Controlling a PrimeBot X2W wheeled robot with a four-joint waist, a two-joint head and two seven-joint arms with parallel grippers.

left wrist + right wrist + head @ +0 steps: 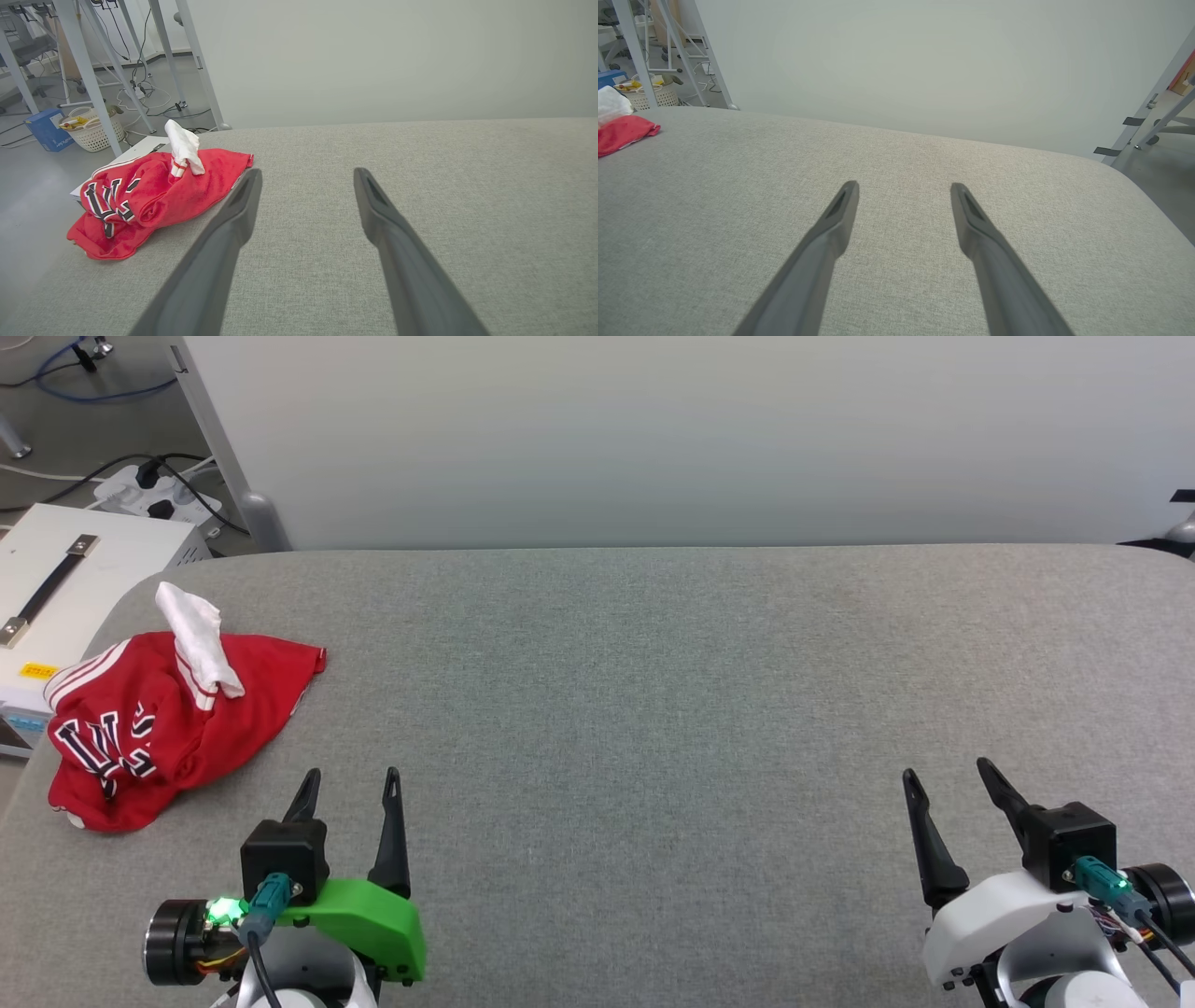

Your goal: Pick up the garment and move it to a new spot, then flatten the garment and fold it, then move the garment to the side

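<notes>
Crumpled garment (168, 728) heaped at the worktop's (653, 709) left edge, untouched.
Both pairs of jaws are held open and empty. The garment is seen just ahead and leftward of the left jaws, its long axis slanting near-left to far-right; the right jaws are well apart, so the left pair is judged nearer.

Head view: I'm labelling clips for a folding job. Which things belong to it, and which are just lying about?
In the job: crumpled red jersey with white trim; grey fabric tabletop; left gripper and right gripper, jaws open.
Lying about: white box with black strap handle; white power strip.
</notes>
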